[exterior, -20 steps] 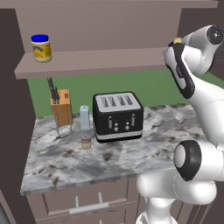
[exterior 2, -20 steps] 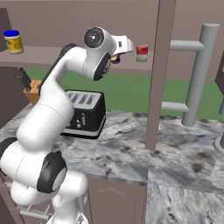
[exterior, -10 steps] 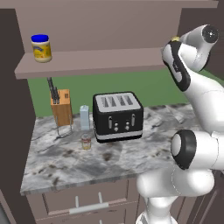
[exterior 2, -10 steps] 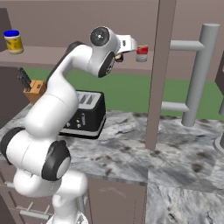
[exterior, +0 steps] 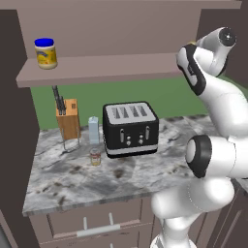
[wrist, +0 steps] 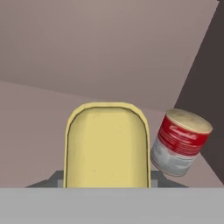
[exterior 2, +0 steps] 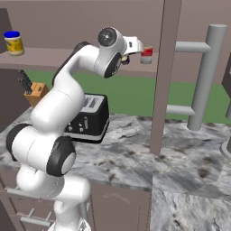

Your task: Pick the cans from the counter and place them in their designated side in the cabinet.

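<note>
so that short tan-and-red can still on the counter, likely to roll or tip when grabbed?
The short round can stands upright on the counter, squat, so probably stable against tipping. Its round side would likely roll if it got knocked over. It looks rigid, so a firm squeeze should be fine. The toaster sits close beside it, leaving little room for a sideways approach.

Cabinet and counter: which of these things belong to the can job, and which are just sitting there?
Job:
- tin in the gripper, yellow face showing, up at the cabinet shelf
- small round can on the counter

Just sitting there:
- red-and-white can
- yellow jar
- toaster
- knife block
- pale carton
</note>
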Tool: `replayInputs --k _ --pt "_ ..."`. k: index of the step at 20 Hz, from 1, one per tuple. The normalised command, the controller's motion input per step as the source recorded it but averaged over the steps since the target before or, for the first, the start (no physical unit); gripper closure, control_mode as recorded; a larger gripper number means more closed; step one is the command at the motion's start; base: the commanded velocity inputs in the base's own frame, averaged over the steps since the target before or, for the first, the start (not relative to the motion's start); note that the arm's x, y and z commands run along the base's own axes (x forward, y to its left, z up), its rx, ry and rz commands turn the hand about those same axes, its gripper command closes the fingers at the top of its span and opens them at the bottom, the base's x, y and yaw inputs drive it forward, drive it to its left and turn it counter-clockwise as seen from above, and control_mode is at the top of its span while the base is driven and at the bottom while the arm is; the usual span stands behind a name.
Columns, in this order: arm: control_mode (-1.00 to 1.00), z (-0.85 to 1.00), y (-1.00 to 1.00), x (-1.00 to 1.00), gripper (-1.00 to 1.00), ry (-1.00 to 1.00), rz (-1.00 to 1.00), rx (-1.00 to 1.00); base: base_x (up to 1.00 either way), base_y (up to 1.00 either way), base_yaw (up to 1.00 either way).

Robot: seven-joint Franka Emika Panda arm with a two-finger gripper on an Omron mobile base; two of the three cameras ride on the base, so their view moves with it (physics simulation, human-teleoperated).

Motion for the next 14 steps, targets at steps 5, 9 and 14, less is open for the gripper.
replayInputs --k 5,9,14 --pt "-1.00 -0.09 -0.04 0.26 1.00 0.02 0.00 0.00 0.00 0.00 0.00" --pt "-1.00 -0.08 -0.10 0.26 1.00 0.02 0.00 0.00 0.00 0.00 0.00" --pt "-1.00 -0.09 -0.11 0.27 1.00 0.02 0.00 0.00 0.00 0.00 0.00"
